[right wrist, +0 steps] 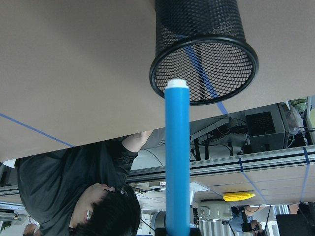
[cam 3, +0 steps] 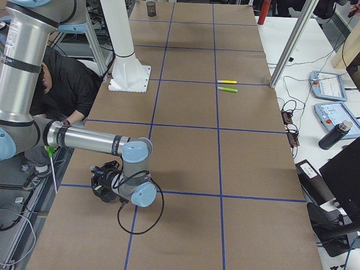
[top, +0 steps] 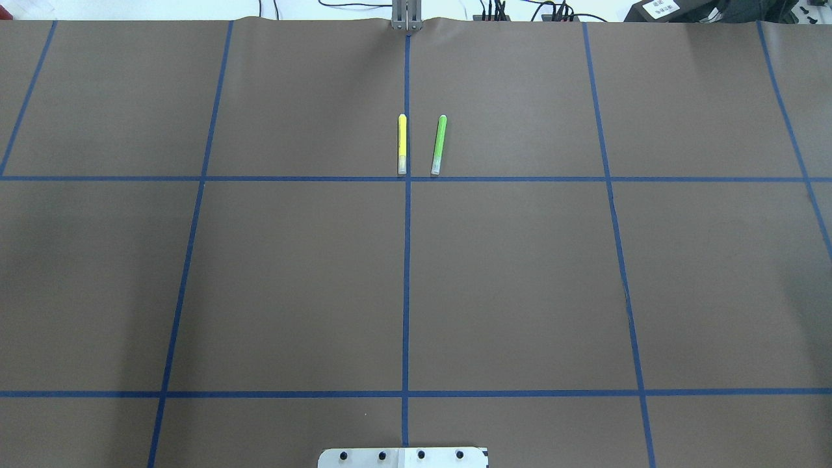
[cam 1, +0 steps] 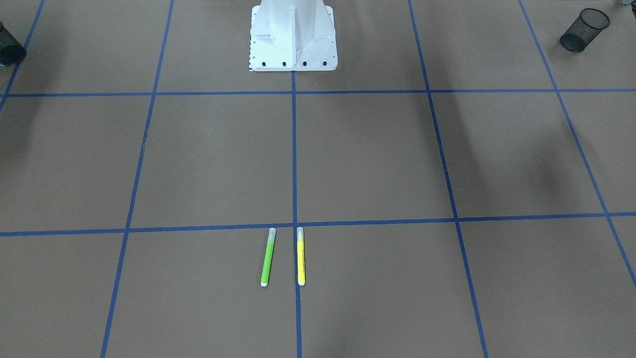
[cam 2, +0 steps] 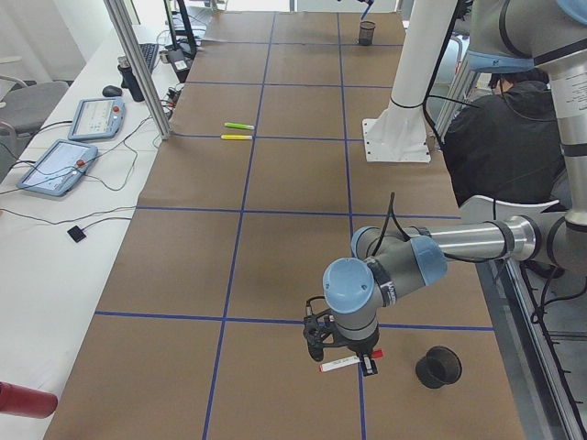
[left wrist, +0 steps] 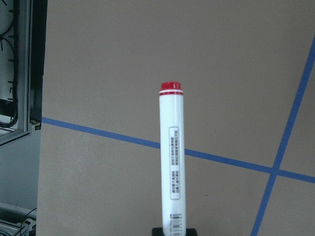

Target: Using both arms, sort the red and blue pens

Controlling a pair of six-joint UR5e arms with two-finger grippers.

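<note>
In the left wrist view the red pen (left wrist: 173, 162), white-barrelled with a red end, sticks out of my left gripper (left wrist: 174, 231), which is shut on its lower end. The exterior left view shows that pen (cam 2: 341, 363) held level well above the table, a short way from a black mesh cup (cam 2: 438, 367). The right wrist view has the blue pen (right wrist: 177, 157) gripped in my right gripper (right wrist: 177, 232), its white end pointing at the mouth of a tilted-looking black mesh cup (right wrist: 204, 54). In the exterior right view, my right gripper (cam 3: 106, 179) hangs over that cup (cam 3: 104, 194).
A green marker (top: 439, 144) and a yellow marker (top: 402, 144) lie side by side at the table's far middle. The white pedestal (cam 1: 293, 35) stands at the robot side. A person in black (cam 3: 62, 84) sits beside the table behind the arms.
</note>
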